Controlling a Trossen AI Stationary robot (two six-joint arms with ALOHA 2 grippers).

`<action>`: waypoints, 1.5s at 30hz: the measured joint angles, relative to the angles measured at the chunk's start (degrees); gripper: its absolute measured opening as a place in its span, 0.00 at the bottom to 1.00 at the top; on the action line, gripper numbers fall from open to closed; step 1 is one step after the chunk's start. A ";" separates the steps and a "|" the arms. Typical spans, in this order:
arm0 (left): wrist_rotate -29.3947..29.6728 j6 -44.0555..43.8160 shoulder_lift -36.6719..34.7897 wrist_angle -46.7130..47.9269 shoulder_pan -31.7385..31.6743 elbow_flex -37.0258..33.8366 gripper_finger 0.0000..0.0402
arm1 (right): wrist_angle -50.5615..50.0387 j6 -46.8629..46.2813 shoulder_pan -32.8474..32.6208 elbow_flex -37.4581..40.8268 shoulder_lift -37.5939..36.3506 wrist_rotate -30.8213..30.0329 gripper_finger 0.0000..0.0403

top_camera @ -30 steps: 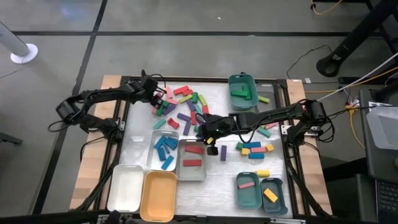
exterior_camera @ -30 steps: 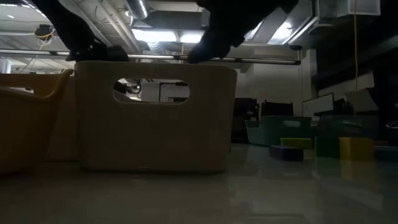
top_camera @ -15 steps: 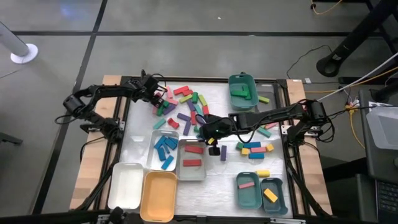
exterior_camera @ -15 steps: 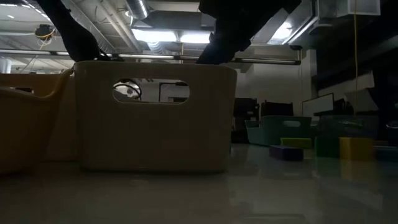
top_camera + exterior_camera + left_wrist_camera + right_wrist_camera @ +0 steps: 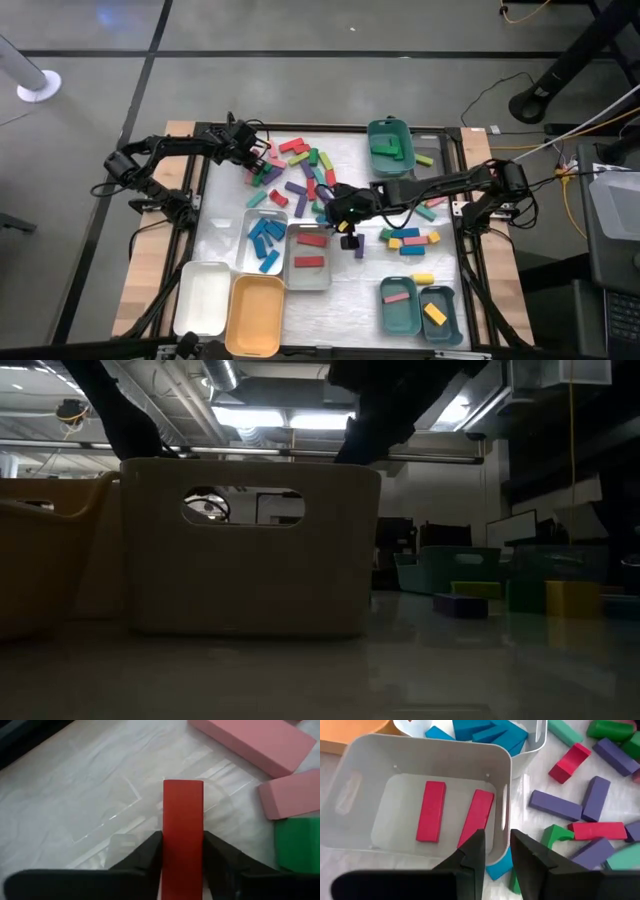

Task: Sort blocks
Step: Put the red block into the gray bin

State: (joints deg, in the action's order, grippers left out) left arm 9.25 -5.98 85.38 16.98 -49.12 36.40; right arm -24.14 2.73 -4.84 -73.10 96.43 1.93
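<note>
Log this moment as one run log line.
left gripper: closing around red block | right gripper: empty, near grey tray | grey tray: two red blocks

Lab or workshop: exposed ceiling ducts (image 5: 225, 380), floor cables (image 5: 560, 150).

red block (image 5: 183, 840) (near end cut off)

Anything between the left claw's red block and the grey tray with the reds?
Yes: loose blocks and the blue-block tray's corner lie between them, and the right claw hangs by the grey tray's rim.
</note>
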 joint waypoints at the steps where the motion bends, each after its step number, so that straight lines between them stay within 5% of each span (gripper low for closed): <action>1: 0.12 0.00 0.00 -0.14 0.00 0.00 0.22 | -1.28 -0.66 0.00 0.00 -0.85 0.00 0.23; 13: -0.70 -1.33 -1.51 0.87 -0.07 5.82 0.21 | -13.92 -2.43 -0.02 1.40 -18.04 -8.81 0.23; 23: -19.31 -7.20 -7.76 0.00 3.06 9.40 0.22 | -2.79 -11.72 -0.02 26.45 -41.10 -14.47 0.23; 28: -29.15 -10.35 -8.46 -0.21 13.19 9.42 0.22 | 5.47 -16.67 -0.02 38.61 -48.98 -14.44 0.23; 35: -29.61 -13.41 -8.11 -7.79 34.89 9.42 0.23 | 7.56 -17.61 -0.02 46.48 -50.48 -14.44 0.23; 45: -12.77 -12.26 -7.93 -17.55 55.85 9.44 0.24 | 10.75 -17.67 -0.02 46.99 -50.14 -15.39 0.23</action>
State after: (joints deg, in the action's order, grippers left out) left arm -3.52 -18.24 77.45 -0.57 6.72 45.84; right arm -13.40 -14.94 -4.86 -26.11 46.29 -13.46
